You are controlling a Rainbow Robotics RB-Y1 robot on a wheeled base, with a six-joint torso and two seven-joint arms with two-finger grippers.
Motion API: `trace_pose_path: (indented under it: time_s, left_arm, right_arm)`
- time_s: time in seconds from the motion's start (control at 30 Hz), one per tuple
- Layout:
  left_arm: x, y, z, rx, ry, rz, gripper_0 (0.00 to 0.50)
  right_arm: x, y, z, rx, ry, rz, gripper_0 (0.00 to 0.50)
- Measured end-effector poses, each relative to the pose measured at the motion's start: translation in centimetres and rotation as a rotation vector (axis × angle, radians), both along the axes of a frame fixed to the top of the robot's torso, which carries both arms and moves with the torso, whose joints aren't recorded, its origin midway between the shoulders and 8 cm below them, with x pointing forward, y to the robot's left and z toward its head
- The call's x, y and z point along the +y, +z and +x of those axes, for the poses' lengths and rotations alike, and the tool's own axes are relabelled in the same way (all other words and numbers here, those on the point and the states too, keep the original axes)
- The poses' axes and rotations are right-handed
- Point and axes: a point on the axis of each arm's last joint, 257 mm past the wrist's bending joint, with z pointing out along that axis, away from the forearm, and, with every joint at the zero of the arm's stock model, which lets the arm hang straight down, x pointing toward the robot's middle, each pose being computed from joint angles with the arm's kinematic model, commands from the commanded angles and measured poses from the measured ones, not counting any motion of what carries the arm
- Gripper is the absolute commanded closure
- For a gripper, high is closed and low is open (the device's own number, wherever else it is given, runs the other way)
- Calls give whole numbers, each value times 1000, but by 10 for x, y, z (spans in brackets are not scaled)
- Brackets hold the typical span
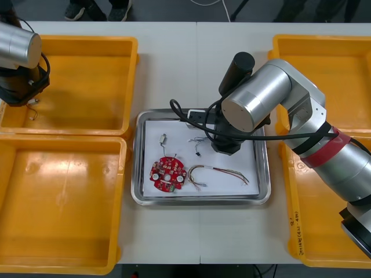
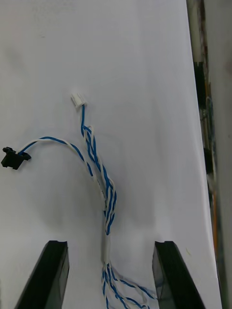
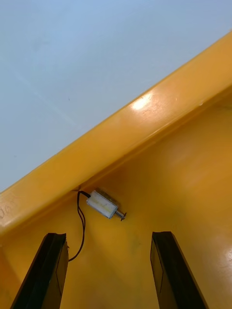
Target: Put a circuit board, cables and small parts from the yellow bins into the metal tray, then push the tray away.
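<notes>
Right end effector over tray with one circuit board, two cables.

The right arm stretches in over the middle of the table, wrist tipped steeply down, its jaws spread wide and gripping nothing. The left arm hangs at the far-left corner, jaws spread wide too.

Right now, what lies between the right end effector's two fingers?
In the right wrist view, the twisted blue and white cable runs between the fingers of the open right end effector, lying on the metal tray's white inside.
</notes>
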Motion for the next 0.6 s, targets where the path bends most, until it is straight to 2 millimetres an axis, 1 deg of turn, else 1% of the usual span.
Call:
trace_pose_path:
  time_s: [0.17,0.33,0.43,0.6]
  left_arm:
    - [3,0,4,-21,-7,13,0]
    - [12,0,4,-28,0,47,0]
    - [16,1,5,-35,18,74,0]
    - [12,0,7,-83,104,59,0]
  right_arm:
    - [0,0,0,0,0,0,0]
    - [-2,1,-2,3,0,-12,0]
    - [-5,5,-9,11,6,-41,0]
    - [-16,17,-24,47,-3,-83,0]
